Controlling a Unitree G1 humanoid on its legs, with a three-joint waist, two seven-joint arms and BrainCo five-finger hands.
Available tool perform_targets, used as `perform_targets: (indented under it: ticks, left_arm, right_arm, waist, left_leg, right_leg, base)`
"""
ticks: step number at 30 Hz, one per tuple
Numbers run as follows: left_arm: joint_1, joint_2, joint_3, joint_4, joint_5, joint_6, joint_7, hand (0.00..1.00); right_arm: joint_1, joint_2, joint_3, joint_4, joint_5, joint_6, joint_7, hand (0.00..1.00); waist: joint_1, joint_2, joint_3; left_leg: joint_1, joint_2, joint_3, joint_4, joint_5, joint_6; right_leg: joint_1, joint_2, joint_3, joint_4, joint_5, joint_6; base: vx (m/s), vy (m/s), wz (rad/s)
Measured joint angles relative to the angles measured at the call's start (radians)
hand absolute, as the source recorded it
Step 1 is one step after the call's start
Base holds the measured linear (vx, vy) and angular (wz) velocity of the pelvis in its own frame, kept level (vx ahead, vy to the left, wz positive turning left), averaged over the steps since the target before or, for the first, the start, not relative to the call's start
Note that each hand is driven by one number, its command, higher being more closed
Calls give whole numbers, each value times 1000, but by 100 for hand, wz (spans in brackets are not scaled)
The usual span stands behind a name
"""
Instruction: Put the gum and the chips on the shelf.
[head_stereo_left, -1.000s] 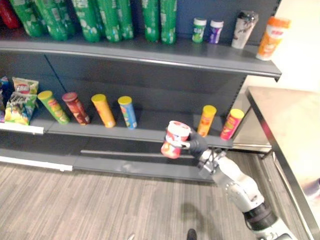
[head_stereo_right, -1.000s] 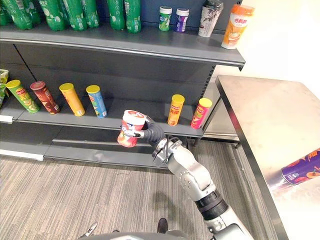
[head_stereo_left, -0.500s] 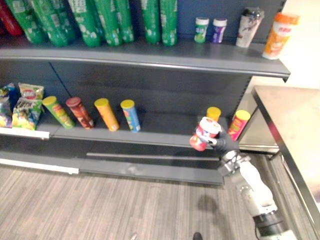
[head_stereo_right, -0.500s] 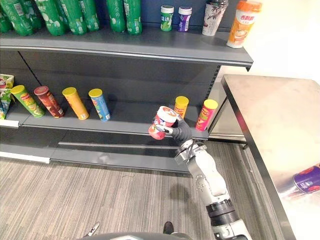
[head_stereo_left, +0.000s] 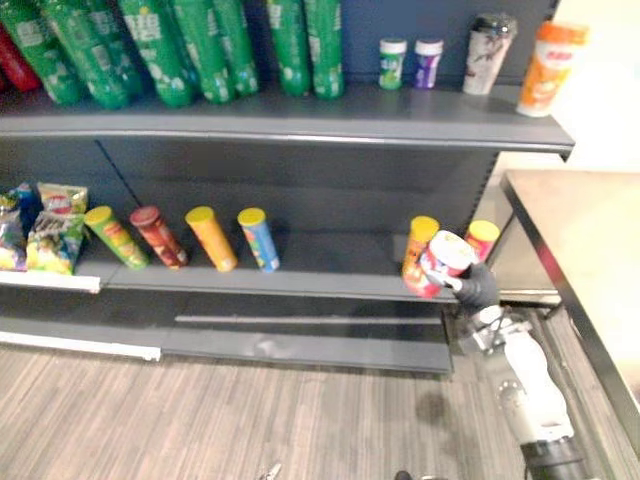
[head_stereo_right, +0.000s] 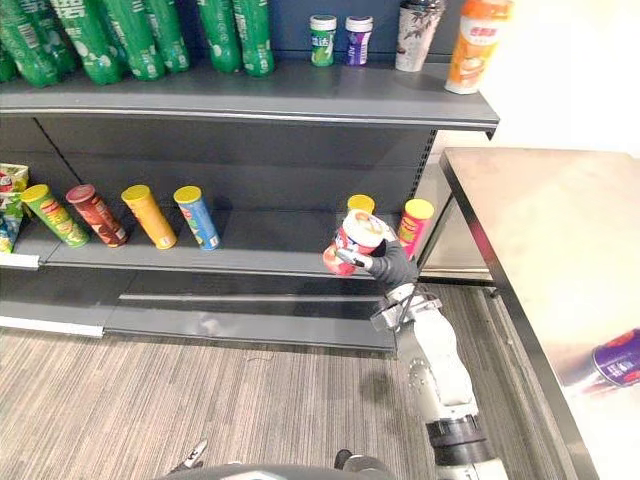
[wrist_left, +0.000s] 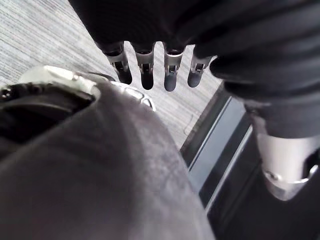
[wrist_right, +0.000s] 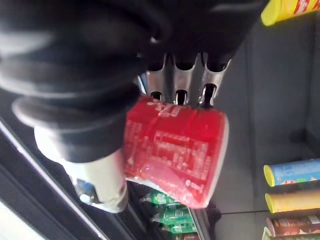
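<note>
My right hand (head_stereo_left: 479, 286) is shut on a red gum tub with a white lid (head_stereo_left: 441, 263), tilted, its fingers curled round it (wrist_right: 176, 150). It is held in front of the middle shelf (head_stereo_left: 300, 281), between an orange chips can (head_stereo_left: 416, 240) and a red chips can (head_stereo_left: 484, 236) that stand at the shelf's right end. A purple chips can (head_stereo_right: 618, 357) stands on the steel table (head_stereo_right: 530, 230) at the right. My left hand (wrist_left: 146, 75) hangs over the floor with straight fingers and holds nothing.
Several more chips cans (head_stereo_left: 212, 238) and snack bags (head_stereo_left: 55, 225) line the middle shelf to the left. The top shelf carries green bottles (head_stereo_left: 205, 45), two small gum tubs (head_stereo_left: 393, 62) and two cups (head_stereo_left: 545, 68). The table edge is close on the right.
My right hand has carried the gum tub to the right and closer to the shelf, from left of the orange can to between the two right-hand cans. The camera has shifted too.
</note>
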Motion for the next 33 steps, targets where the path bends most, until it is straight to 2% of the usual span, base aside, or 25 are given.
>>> perform_targets:
  ticks: [1, 2, 3, 4, 5, 7, 10, 12, 14, 15, 16, 17, 18, 21, 25, 33]
  left_arm:
    - [3, 4, -1, -35, -26, 7, -17, 0]
    - [10, -1, -3, -48, -31, 13, -20, 0]
    - [10, -4, -4, -49, -33, 16, -20, 0]
    - [12, -4, -5, -59, -34, 17, -21, 0]
    - [13, -9, -18, -66, -34, 23, -21, 0]
    - [22, -11, -31, -71, -33, 23, -32, 0]
    - [42, -12, -31, -72, -32, 24, -38, 0]
    - [49, -13, -31, -60, -23, 18, -33, 0]
    - [33, -13, -41, -23, -23, 14, -30, 0]
    - [21, -5, -42, 2, -24, 15, -40, 0]
    - [13, 8, -44, 12, -23, 11, -47, 0]
    - [5, 19, -45, 20, -23, 11, -49, 0]
    - [-14, 38, -51, 49, -26, 12, -50, 0]
    - [-19, 41, -52, 53, -26, 12, -53, 0]
    - [-19, 42, -52, 53, -25, 3, -57, 0]
    - [-16, 38, -52, 54, -26, -17, -64, 0]
  right_arm:
    - [12, 0, -19, -8, -3, 0, 0, 100]
    - [18, 0, -36, -22, -4, -2, -2, 100]
    - [18, 1, -40, -25, -6, -6, -3, 100]
    - [19, 10, -42, -26, -12, -19, -6, 100]
    - [17, 18, -46, -26, -31, -26, -16, 100]
    - [16, 28, -41, -25, -38, -38, -25, 100]
    - [11, 32, -17, -23, -38, -47, -42, 100]
    - [11, 32, -14, -13, -37, -54, -44, 100]
    - [11, 29, -16, -3, -37, -64, -47, 100]
    - [13, 28, -19, 12, -37, -71, -52, 100]
    - [27, 33, -14, 12, -37, -72, -54, 100]
    - [34, 33, -8, 10, -37, -75, -53, 100]
    - [39, 36, -4, 7, -37, -77, -52, 100]
    - [37, 43, -2, -20, -38, -77, -55, 100]
    - [31, 42, 18, -35, -38, -75, -59, 100]
    - [11, 41, 24, -25, -38, -55, -55, 100]
  waist:
    - [0, 10, 7]
    - [-1, 23, 18]
    - [-2, 17, 29]
    - [-6, 15, 35]
    - [-3, 14, 36]
    - [-3, 14, 37]
    - [-4, 13, 38]
    - [-10, 17, 36]
    - [-12, 32, 34]
    - [-12, 28, 32]
    - [-13, 4, 27]
    - [-14, -9, 24]
    - [-13, -32, 17]
    - [-10, -41, 12]
    - [-6, -44, 10]
    - [2, -42, 9]
  left_leg:
    - [-49, 19, -14, 113, 34, 40]
    - [-61, 25, -41, 168, 70, 44]
    - [-66, 21, -54, 192, 94, 43]
    - [-92, -6, -87, 207, 72, 37]
    - [-92, -39, -119, 160, 25, 30]
    - [-93, -77, -156, 43, -2, 11]
    - [-94, -88, -231, -168, 18, -17]
    - [-88, -75, -232, -222, 23, -20]
    - [-78, -67, -225, -256, 21, -24]
    - [-67, -78, -217, -257, 78, -60]
    - [-60, -108, -187, -250, 72, -40]
    - [-58, -122, -173, -251, 67, -32]
    - [-59, -154, -149, -250, 60, -8]
    - [-62, -187, -120, -244, 45, 21]
    - [-77, -196, -121, -246, 40, 29]
    - [-73, -181, -149, -246, 39, 28]
  right_leg:
    - [6, -1, 14, 11, -8, -5]
    - [20, -6, 29, 18, -15, -8]
    - [27, -10, 39, 21, -18, -10]
    - [34, -20, 66, 25, -26, -15]
    - [23, -33, 98, 45, -36, -18]
    - [16, -40, 138, 55, -42, -18]
    - [-3, -34, 200, 94, -69, -11]
    - [-12, -28, 236, 118, -93, 11]
    - [-22, -19, 264, 144, -118, 41]
    - [-23, -30, 289, 161, -137, 61]
    - [-20, -65, 302, 159, -145, 76]
    - [-20, -83, 302, 155, -141, 83]
    - [-17, -120, 296, 133, -126, 105]
    - [3, -164, 283, 60, -77, 125]
    - [13, -176, 247, -2, -15, 127]
    - [28, -163, 197, -21, -17, 127]
  base:
    - [50, -82, -31]
    - [69, -59, -28]
    - [77, 14, -32]
    - [68, 30, -47]
    - [63, 31, -54]
    - [75, 57, -62]
    - [116, 144, -65]
    - [163, 245, -67]
    - [161, 267, -55]
    - [212, 354, -51]
    - [211, 356, -44]
    - [238, 376, -32]
    - [239, 362, -22]
    - [190, 241, -16]
    - [117, 108, 1]
    - [-33, -34, 0]
